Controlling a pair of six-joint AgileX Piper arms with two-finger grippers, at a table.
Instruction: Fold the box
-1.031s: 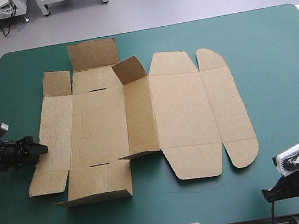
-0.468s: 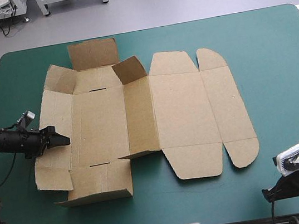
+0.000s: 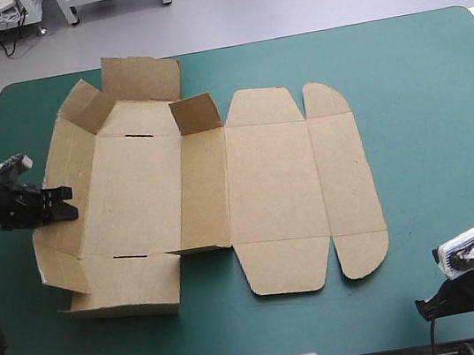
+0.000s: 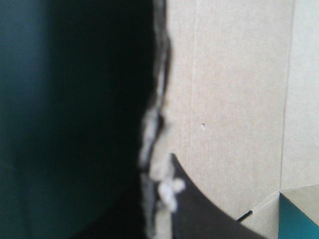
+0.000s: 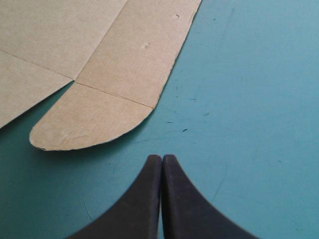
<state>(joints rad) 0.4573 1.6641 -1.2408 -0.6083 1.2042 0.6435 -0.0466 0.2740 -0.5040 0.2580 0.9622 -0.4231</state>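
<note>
The brown box (image 3: 263, 173) lies as a cut sheet across the teal-green table, its lid panels flat toward the right. Its left wall (image 3: 60, 159) stands raised and leaning, and two far flaps (image 3: 143, 77) are also up. My left gripper (image 3: 65, 206) is shut on the left wall's upper edge. In the left wrist view the board's frayed edge (image 4: 154, 124) runs between the black fingers (image 4: 199, 214). My right gripper (image 5: 162, 162) is shut and holds nothing, low over the cover near the front right corner. The box's rounded lid flap (image 5: 94, 119) lies just ahead of it.
Teal-green cover (image 3: 424, 114) shows between the box and the table's right edge, and in a strip along the front edge (image 3: 269, 333). The raised far flaps stand close to the table's far edge. The left wall is near the table's left edge.
My left gripper, open earlier, has shut on the left wall's edge. The wall has come up, and the whole sheet has slid left and turned a little. The right arm has not moved.
</note>
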